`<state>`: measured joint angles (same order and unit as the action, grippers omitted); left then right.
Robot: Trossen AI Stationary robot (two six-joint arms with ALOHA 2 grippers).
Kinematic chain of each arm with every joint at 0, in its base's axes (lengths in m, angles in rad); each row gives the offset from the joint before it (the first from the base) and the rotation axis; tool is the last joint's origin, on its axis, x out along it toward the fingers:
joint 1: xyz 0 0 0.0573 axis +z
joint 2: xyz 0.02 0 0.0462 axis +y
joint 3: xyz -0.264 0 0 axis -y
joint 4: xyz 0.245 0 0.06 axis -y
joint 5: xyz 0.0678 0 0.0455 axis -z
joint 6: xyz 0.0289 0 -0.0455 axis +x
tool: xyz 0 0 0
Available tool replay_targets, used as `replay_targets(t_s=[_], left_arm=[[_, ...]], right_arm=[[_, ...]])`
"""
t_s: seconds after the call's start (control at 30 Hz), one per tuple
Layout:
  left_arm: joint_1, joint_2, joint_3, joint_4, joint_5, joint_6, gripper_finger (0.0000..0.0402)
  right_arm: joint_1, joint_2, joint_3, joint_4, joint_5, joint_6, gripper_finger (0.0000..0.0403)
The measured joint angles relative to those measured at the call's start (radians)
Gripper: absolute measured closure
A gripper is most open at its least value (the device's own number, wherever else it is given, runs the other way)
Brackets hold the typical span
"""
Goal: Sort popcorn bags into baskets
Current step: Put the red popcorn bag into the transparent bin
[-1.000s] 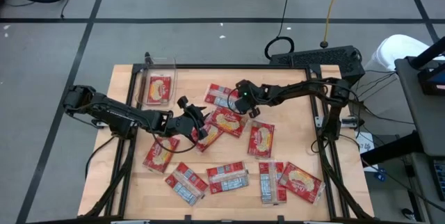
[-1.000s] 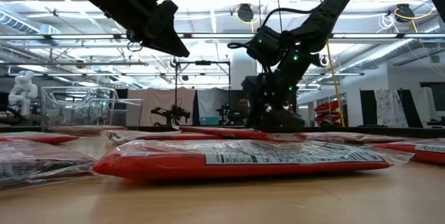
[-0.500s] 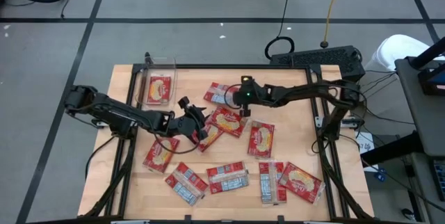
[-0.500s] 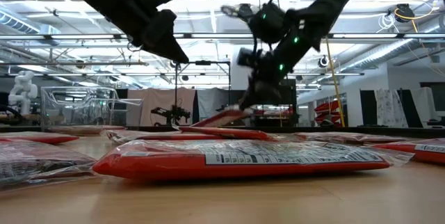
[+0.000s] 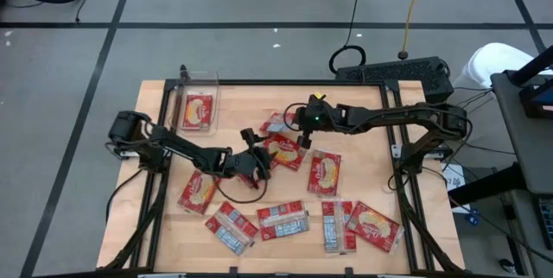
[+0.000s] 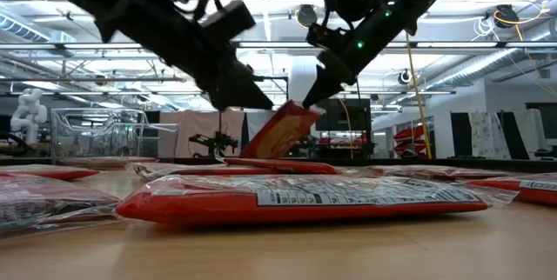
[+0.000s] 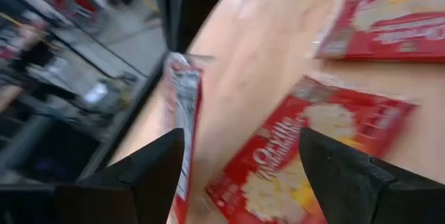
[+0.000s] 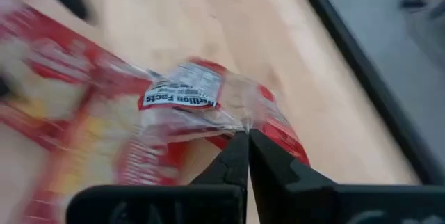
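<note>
Several red popcorn bags lie flat on the wooden table [image 5: 363, 105]. One lies in the clear basket [image 5: 197, 105] at the far left, which also shows in the low view [image 6: 96, 132]. My right gripper [image 5: 300, 131] is shut on one bag [image 5: 278, 125], label side showing, and holds it tilted over the table's middle [image 6: 283, 132]. My left gripper [image 5: 262, 150] is open and empty just left of that bag. It hovers over a bag with a popcorn picture [image 7: 299, 161] and touches nothing. My right gripper pinches the bag's clear sealed end [image 8: 243, 123] between its two shut fingers, coming from above and from the right. The bag hangs tilted below the fingers [image 6: 306, 102], held end up. Its lower end [image 6: 254, 151] reaches down to the packets lying there.
Loose bags lie in the middle [image 5: 285, 151], [image 5: 324, 173], and along the near edge [image 5: 200, 192], [image 5: 232, 224], [image 5: 283, 220], [image 5: 374, 226]. One lies close before the low camera [image 6: 305, 197]. Bare wood shows at the far right. A black box sits beyond the far edge.
My right gripper has risen with the bag's end. The bag has tipped from flat to steeply tilted, its lower end staying down. My left gripper has moved toward the table's right edge and down, closer to the lifted bag.
</note>
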<state>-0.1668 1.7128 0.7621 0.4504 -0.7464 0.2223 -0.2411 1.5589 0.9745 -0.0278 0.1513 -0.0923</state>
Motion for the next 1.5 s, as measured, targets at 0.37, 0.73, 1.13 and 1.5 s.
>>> replay_targets(t_s=[0.37,0.73,1.13,1.5], left_arm=[[0.137,0.118,0.000,0.098,0.027,0.030,0.0162],[0.208,0.118,0.000,0.174,0.212,0.075,0.0356],[0.208,-0.193,0.000,0.007,0.223,-0.015,0.0366],[0.222,-0.410,0.002,-0.031,0.246,-0.124,0.0373]], right_arm=[[0.046,0.000,0.000,0.013,-0.052,0.085,0.0403],[0.065,0.000,0.000,0.059,-0.074,-0.005,0.0403],[0.012,-0.193,-0.040,0.133,-0.068,-0.156,0.0333],[-0.020,-0.329,-0.293,0.509,-0.073,-0.061,0.0243]])
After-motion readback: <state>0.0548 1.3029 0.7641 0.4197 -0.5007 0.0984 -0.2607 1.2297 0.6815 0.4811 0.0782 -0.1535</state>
